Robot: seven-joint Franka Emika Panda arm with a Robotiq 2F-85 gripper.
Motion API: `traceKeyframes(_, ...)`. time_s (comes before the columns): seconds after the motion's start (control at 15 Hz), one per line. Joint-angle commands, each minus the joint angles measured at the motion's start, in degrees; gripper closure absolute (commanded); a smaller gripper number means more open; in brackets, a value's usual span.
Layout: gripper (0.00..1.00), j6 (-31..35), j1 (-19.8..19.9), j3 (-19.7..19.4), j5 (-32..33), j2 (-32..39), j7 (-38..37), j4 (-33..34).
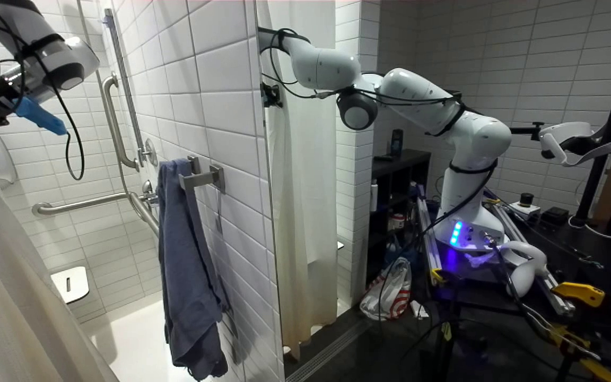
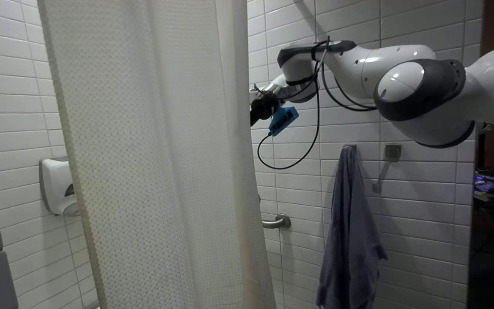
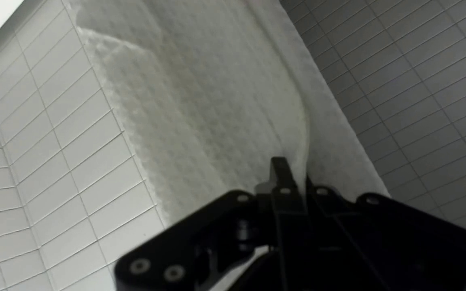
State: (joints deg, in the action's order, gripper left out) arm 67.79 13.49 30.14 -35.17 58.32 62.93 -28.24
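Note:
In the wrist view my gripper (image 3: 295, 173) is shut on a white textured shower curtain (image 3: 217, 81). A thin fold of the cloth runs in between the two dark fingers, and the rest hangs beyond them with its hem loose. The same curtain (image 2: 152, 150) fills the left middle of an exterior view, where its edge hides the fingertips and only the gripper's dark body (image 2: 265, 105) shows. Under the wrist sits a blue camera housing (image 2: 283, 120) with a looping black cable. Elsewhere the curtain (image 1: 14, 307) appears at the lower left, and the fingertips are out of frame there.
A blue-grey towel (image 2: 350, 231) hangs from a wall hook below the arm. Steel grab bars (image 1: 83, 204) and a white dispenser (image 2: 56, 184) are fixed to the tiled walls. A mirror-like panel reflects the arm's base (image 1: 464, 228) and table clutter.

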Motion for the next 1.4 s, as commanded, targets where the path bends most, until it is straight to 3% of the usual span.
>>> traceKeyframes(0.0, 1.0, -2.4, -1.9, 0.0, 1.6, 2.2, -0.3, 0.9)
traceKeyframes(0.8, 1.0, -6.6, -4.8, -0.2, 2.2, 2.4, -1.6, 1.0)
traceKeyframes(1.33, 0.98, -4.9, -3.4, 0.7, -0.3, 0.2, -1.7, 0.4)
